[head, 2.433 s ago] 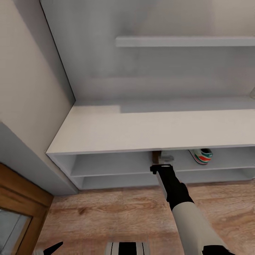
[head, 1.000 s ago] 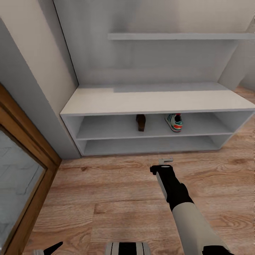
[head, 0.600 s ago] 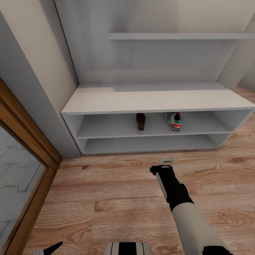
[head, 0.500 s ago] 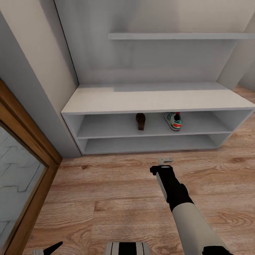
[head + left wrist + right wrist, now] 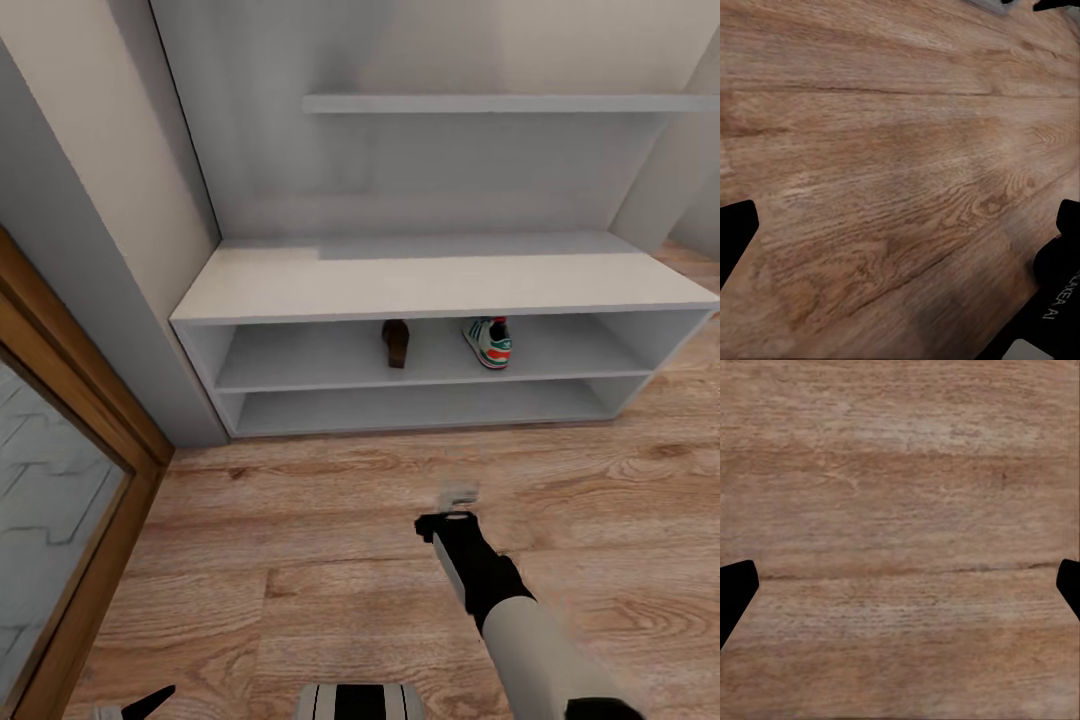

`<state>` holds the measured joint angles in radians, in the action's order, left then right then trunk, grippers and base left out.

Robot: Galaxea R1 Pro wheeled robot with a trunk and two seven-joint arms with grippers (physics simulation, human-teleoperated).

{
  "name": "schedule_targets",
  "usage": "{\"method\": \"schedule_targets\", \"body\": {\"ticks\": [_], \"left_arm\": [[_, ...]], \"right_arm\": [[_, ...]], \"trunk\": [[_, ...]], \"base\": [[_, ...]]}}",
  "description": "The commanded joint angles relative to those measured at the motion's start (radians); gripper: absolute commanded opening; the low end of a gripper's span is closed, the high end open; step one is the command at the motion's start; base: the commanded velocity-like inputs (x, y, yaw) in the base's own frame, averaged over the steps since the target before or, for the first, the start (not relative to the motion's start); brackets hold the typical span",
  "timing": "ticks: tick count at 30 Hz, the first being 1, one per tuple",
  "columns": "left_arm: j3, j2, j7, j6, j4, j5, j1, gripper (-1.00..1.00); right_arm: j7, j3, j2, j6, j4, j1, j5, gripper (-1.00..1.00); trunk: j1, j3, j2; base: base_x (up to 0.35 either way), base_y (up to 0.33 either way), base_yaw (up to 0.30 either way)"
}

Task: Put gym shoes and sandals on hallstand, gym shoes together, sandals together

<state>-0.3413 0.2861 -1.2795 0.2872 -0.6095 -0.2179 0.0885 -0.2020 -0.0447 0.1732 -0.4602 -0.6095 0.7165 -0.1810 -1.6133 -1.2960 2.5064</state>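
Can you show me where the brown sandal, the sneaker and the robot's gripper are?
sandal (image 5: 396, 343), head view, its dark side.
gym shoe (image 5: 488, 342), head view, its striped side.
right gripper (image 5: 459, 493), head view, its pale tip.

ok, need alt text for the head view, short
A pale grey hallstand with a low bench and two open shelf rows stands against the wall; its upper row holds one dark brown sandal and, apart to its right, one cream-white sneaker with green stripes. The right end effector hangs empty over the light brown wood-plank floor.
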Motion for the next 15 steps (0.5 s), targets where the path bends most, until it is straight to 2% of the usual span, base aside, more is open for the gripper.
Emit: {"method": "schedule_targets", "body": {"ticks": [1,6,7,9,15], "left_arm": [[-0.001,0.0,0.001,0.006,0.002,-0.001,0.001,1.0],[-0.001,0.001,0.004,0.006,0.002,0.0,0.0,1.0],[-0.001,0.001,0.016,0.006,0.004,0.002,0.0,1.0],[-0.001,0.001,0.037,0.005,0.004,0.002,0.0,1.0],[0.0,-0.001,0.106,0.005,0.005,0.004,0.0,1.0]], "right_arm": [[0.004,-0.004,0.001,0.074,0.076,0.0,-0.012,1.0],[0.006,-0.004,0.001,0.193,0.195,0.0,-0.013,1.0],[0.021,-0.003,-0.008,0.273,0.277,0.0,-0.014,1.0],[0.053,-0.003,-0.028,0.319,0.327,0.0,-0.014,1.0],[0.158,-0.003,-0.08,0.388,0.408,0.0,-0.014,1.0]], "trunk": [[0.0,-0.001,0.0],[0.003,0.019,-0.001],[0.003,0.023,-0.001],[0.004,0.03,-0.002],[0.007,0.054,-0.003]], "base": [[0.0,0.0,0.0],[0.0,0.0,0.0],[0.0,0.0,0.0],[0.0,0.0,0.0],[0.0,0.0,0.0]]}}
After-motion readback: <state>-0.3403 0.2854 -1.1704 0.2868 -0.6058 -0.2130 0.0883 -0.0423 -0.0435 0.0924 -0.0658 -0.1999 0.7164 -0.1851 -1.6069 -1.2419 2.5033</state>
